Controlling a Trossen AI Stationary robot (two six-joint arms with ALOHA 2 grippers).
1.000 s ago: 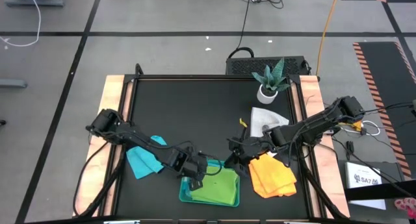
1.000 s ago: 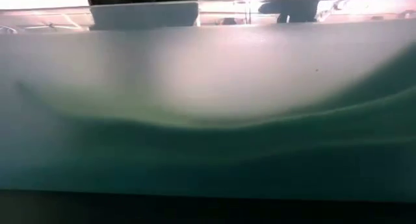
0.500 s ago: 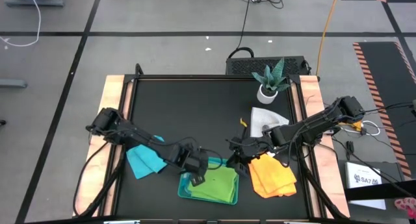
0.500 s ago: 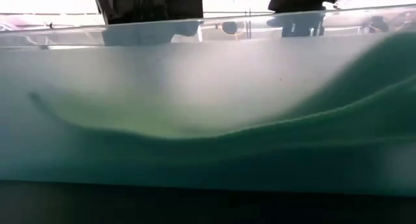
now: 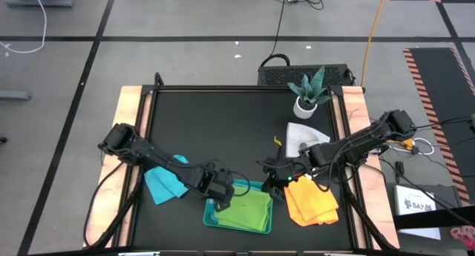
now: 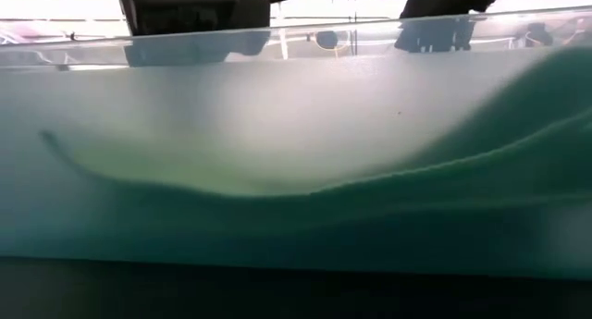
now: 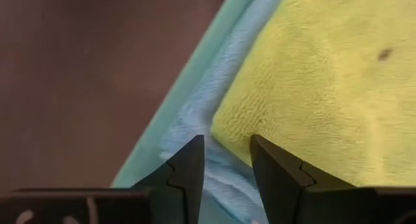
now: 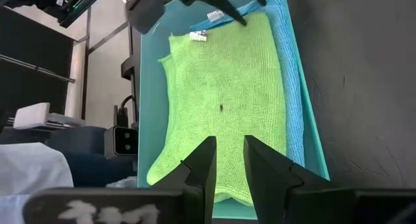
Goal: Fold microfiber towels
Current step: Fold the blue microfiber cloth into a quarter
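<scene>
A grey floor crossed by dark tape lines surrounds the black-topped table with wooden side edges; an orange cable and a black cable trail across it, beside hazard-striped matting at right

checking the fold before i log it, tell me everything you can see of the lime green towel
The lime green towel is a soft, looped microfiber cloth, folded into a rough rectangle and lying flat in the teal tray at the table's near edge. It rests on a turquoise towel whose edge shows along one side. A small white label sits at one corner, and a small dark speck marks its middle. The left gripper hangs open at its corner; the right gripper is open above its opposite edge. Neither grips it.
</scene>
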